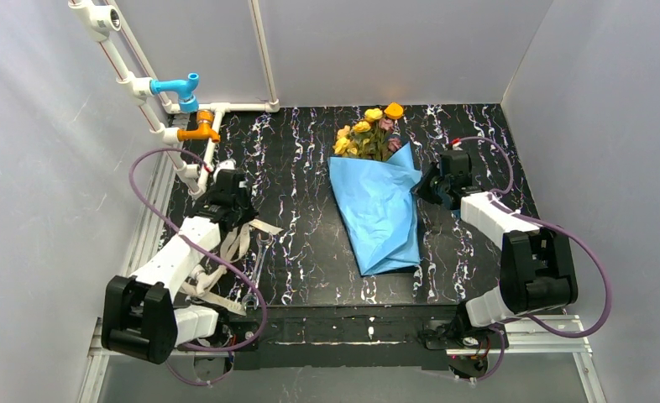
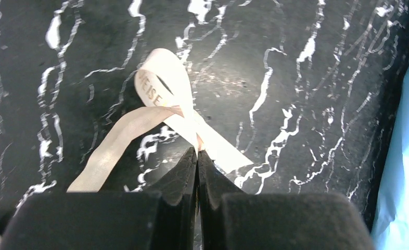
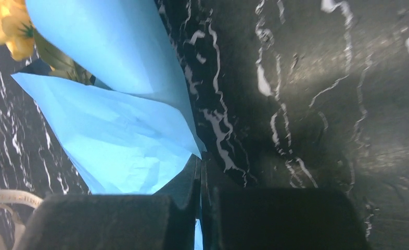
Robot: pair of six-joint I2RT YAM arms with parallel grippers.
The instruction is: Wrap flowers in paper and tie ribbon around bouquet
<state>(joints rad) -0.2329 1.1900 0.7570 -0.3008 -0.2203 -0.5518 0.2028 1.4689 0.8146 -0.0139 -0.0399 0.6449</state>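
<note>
**Ribbon pinched on the left, paper edge held on the right; tie not yet begun**

**Top view.**
- The bouquet (image 1: 375, 197) lies mid-tabletop (image 1: 306, 189). The flowers (image 1: 367, 133) are at the far end, and the narrow end of the blue paper (image 1: 385, 239) cone points toward the arm bases.
- Nothing is tied round the cone.
- The ribbon (image 1: 226, 260) lies in loose loops well to the left, under and beside the left forearm. A wrench (image 1: 256, 267) lies among the loops.
- The left arm is folded low, with the left end effector (image 1: 247, 223) a little above the tabletop.
- The right arm reaches forward and angles inward. The right end effector (image 1: 421, 186) is at the cone's right edge, near its upper part.

**Left wrist view.**
- The left end effector (image 2: 197, 151) is clenched on the ribbon (image 2: 163, 86) where two strands cross.
- A loop with printed letters stands just beyond the tips, and one tail trails off to the lower left.
- The paper (image 2: 408, 156) shows at the right border, apart from the ribbon.

**Right wrist view.**
- The right end effector (image 3: 199, 159) is closed.
- A corner of the paper (image 3: 114, 133) runs into the tips and blue shows in the slit between the fingers, so I read this as a grasp on the paper's edge.
- The flowers (image 3: 7, 26) sit at upper left.

**Judgement.**
- The step in hand is carrying the ribbon over to the cone.
- Lift slowly and check that the crossed strands do not slip free of the pinch.
- Watch that the trailing loops do not drag the wrench along.
- The right grip should hold steady so the wrap does not spring open.
- Aim the ribbon across the cone's middle, below the flower heads.
</note>
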